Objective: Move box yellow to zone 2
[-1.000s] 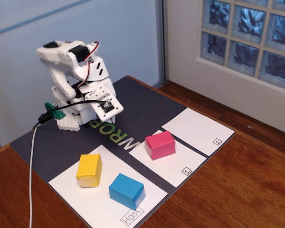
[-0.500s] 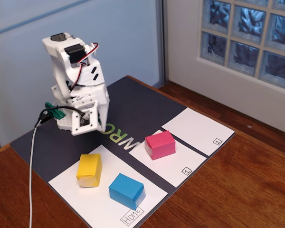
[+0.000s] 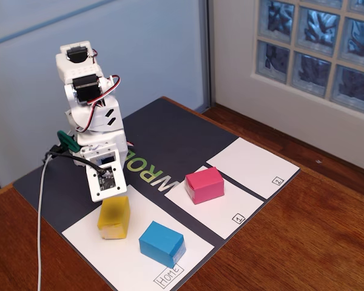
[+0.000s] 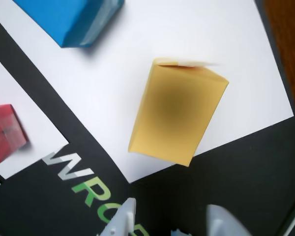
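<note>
my claw (image 4: 169, 219) hangs open and empty at the bottom edge of the wrist view, its two pale fingertips (image 4: 124, 216) apart with bare dark mat between them, gripping nothing. just above them in that frame lies the box yellow (image 4: 177, 115), slightly tilted, untouched, its top in my shadow. in the fixed view my claw (image 3: 109, 193) points down at the left of centre, right over the box yellow (image 3: 114, 217), which sits on the home sheet (image 3: 127, 257), the large white paper at the lower left of the frame. the blue block (image 3: 161, 243) rests on the same sheet, just to the lower right of the yellow one and apart from it; in the wrist view it fills the upper left corner (image 4: 71, 19). the pink block (image 3: 204, 185) stands at mid-frame on the sheet marked 1 (image 3: 227, 212), and shows at the left edge of the wrist view (image 4: 5, 132). zone 2 (image 3: 252, 167), the white sheet with a small boxed 2 in its corner, lies right of centre in the fixed view, beyond the pink block and well apart from the box yellow, with nothing on it. all the sheets lie on a dark mat (image 3: 182, 130) with green and grey lettering, spread over a wooden table (image 3: 303, 242).
</note>
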Motion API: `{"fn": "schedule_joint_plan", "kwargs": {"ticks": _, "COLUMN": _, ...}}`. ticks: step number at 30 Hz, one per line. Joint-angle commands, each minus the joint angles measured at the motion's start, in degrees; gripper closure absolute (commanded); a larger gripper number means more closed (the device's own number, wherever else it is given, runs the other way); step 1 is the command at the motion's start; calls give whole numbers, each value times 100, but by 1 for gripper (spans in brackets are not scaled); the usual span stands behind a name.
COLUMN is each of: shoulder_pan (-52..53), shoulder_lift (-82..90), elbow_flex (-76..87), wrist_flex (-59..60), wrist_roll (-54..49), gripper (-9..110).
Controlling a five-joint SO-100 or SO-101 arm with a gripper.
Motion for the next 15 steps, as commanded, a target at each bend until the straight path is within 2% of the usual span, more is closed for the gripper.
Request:
{"fn": "schedule_joint_plan", "kwargs": {"ticks": 1, "shoulder_pan": -18, "shoulder_lift": 0, "elbow_flex": -264, "wrist_flex": -70, "wrist_roll": 26, "gripper": 79}}
{"fn": "schedule_joint_plan", "kwargs": {"ticks": 10, "shoulder_pan": -132, "shoulder_lift": 70, "elbow_flex": -53, "wrist_flex": -448, "wrist_roll": 1731, "gripper": 69}}
{"fn": "schedule_joint_plan", "kwargs": {"ticks": 15, "shoulder_pan": -18, "shoulder_lift": -105, "elbow_flex": 44, "wrist_flex": -668, "wrist_roll": 2004, "gripper": 64}}
